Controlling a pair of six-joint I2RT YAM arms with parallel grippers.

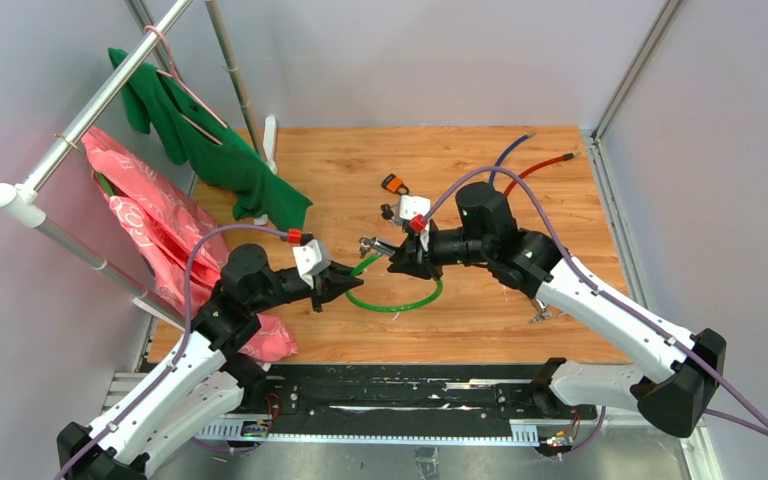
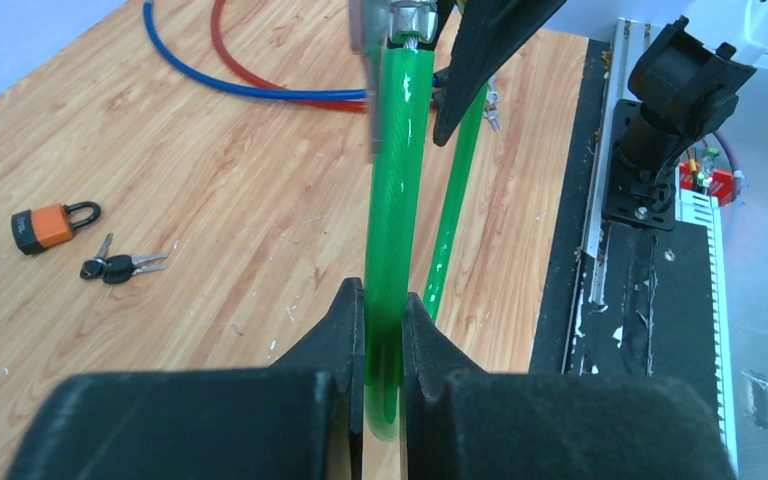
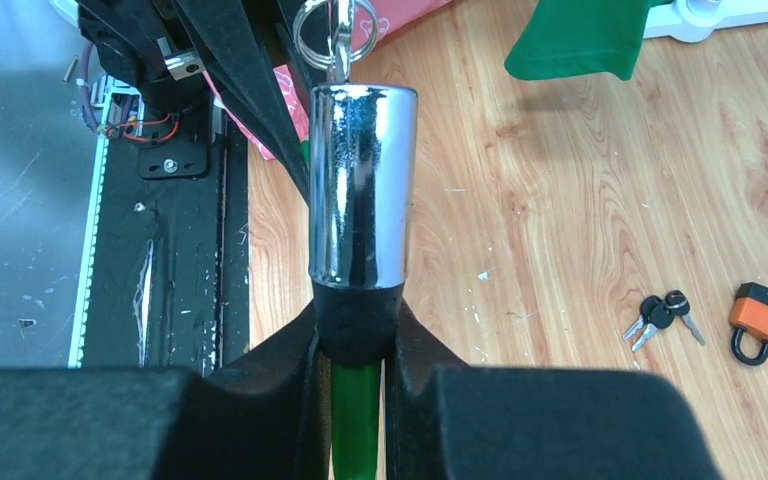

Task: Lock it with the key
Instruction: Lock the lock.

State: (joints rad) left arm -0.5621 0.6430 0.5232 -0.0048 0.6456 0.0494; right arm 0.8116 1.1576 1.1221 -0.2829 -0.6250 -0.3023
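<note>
The left gripper was clamped on the green cable. The right gripper pinched the lock barrel at its black collar, over the middle of the wooden board. The key ring showed at the barrel's tip. A clean turn probably needed cable and barrel held in line, with the cable untwisted.

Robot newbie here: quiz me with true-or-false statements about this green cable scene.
1. The left tool is clamped on the green plastic-coated cable. True.
2. The right tool holds the small orange padlock. False: it clamps the base of the shiny chrome lock cylinder; the padlock lies on the wooden tabletop.
3. A metal key ring sits at the cylinder's far end. True.
4. The black-headed keys are stuck in the padlock. False: they lie beside it, apart.
</note>
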